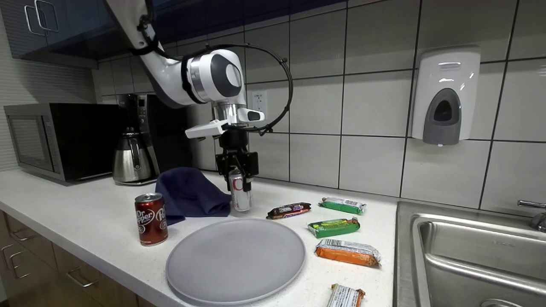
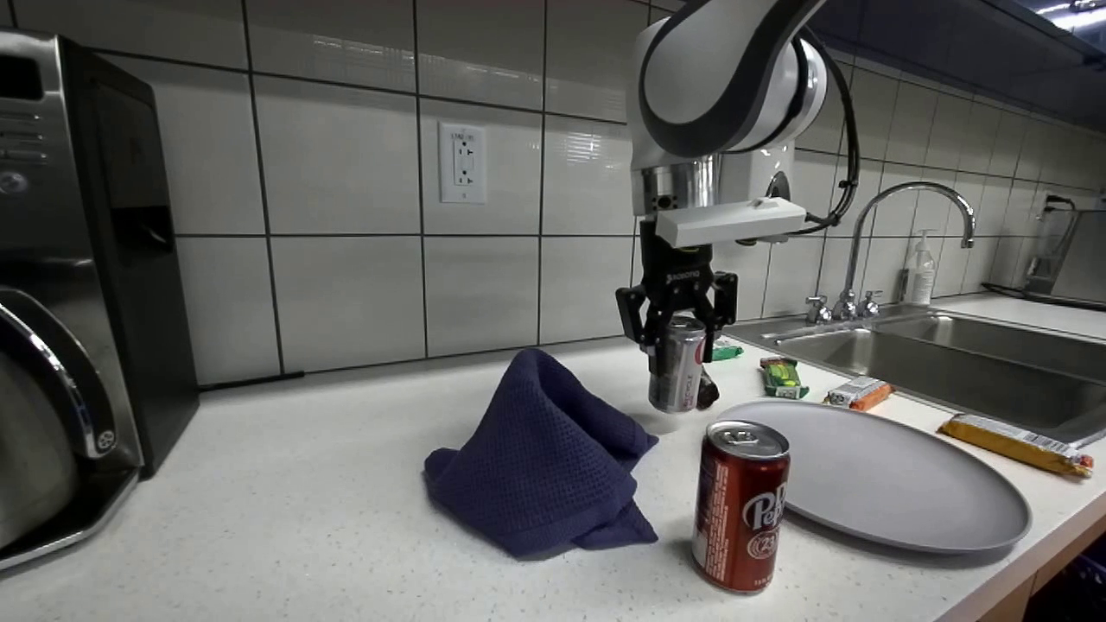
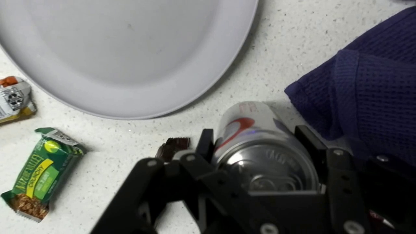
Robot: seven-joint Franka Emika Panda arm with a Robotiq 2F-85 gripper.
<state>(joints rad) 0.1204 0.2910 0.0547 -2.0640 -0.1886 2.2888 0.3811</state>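
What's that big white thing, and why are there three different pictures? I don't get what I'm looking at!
That's a robot arm. It bends a bit like yours and has a black tool at its end for grabbing. Two pictures come from cameras standing outside the robot in different places. The close-up comes from a camera on its wrist. The tool is holding a silver can. Nearby on the white counter are a round gray plate, a red Dr Pepper can, a crumpled blue cloth and some wrapped snack bars.
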